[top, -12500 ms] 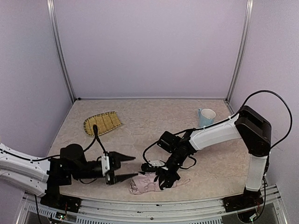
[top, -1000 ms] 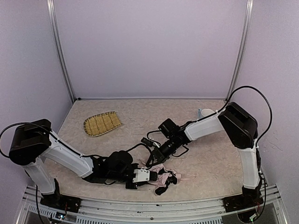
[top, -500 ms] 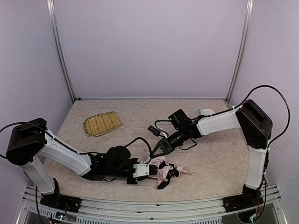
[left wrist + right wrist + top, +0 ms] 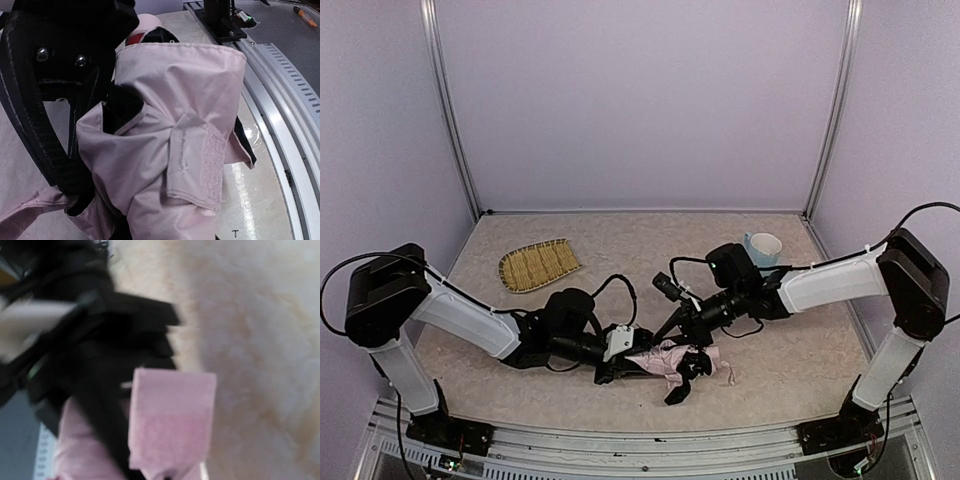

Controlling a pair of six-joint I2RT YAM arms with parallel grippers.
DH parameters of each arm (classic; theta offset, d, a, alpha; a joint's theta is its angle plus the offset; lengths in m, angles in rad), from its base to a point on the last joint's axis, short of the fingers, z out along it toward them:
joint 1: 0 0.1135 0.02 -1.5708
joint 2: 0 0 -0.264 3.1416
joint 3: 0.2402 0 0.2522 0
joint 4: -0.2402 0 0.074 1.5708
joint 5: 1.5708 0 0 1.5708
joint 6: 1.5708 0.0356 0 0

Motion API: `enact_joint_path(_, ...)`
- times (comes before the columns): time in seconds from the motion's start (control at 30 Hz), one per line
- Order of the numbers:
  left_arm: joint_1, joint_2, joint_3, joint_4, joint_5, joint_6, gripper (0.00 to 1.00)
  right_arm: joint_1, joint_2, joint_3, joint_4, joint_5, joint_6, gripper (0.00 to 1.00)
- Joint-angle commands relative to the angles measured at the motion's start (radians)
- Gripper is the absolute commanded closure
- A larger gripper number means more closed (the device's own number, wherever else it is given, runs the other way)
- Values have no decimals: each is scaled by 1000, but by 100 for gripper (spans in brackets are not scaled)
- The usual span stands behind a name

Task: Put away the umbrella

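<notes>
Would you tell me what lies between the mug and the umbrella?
In the top view, the right arm lies between them, its black wrist end reaching from beside the mug down toward the umbrella.

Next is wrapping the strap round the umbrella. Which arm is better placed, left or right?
Right, probably. The left gripper is pinning the bundled umbrella and shouldn't let go; the right gripper holds the pink strap tab, close in its blurred wrist view.

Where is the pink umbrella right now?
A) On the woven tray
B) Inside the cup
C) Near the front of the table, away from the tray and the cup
C: the umbrella is near the front edge of the table, well apart from the woven tray and the cup.
</notes>
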Motion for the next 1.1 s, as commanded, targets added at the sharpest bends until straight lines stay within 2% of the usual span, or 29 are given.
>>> enact_joint_path(0.0,40,106,-3,-263,108,-114,100,73,-146,-49,203,-25,-138,100)
enact_joint_path(0.17,58,174,54,-325,95,-137,100,97,-205,-132,289,27,-126,100)
enact_joint_path(0.23,58,190,62,-323,55,-146,100,114,-222,-164,329,47,-126,100)
enact_joint_path(0.3,57,200,74,-312,-18,-172,95,135,-210,-178,328,74,-136,100)
enact_joint_path(0.4,43,213,98,-308,-114,-195,80,139,-170,-195,346,90,-130,100)
enact_joint_path(0.43,35,216,101,-299,-145,-198,71,139,-157,-203,358,90,-130,100)
enact_joint_path(0.6,3,212,71,-214,-219,-195,43,139,-90,-209,360,88,-156,100)
enact_joint_path(0.63,1,206,56,-189,-228,-190,32,139,-80,-209,352,86,-165,100)
enact_joint_path(0.67,-4,199,44,-165,-243,-188,28,140,-69,-210,343,84,-175,100)
enact_joint_path(0.83,-25,161,-26,-13,-305,-175,24,140,-32,-220,337,85,-193,100)
enact_joint_path(1.07,-104,74,-174,269,-341,-64,17,140,-15,-221,324,115,-205,100)
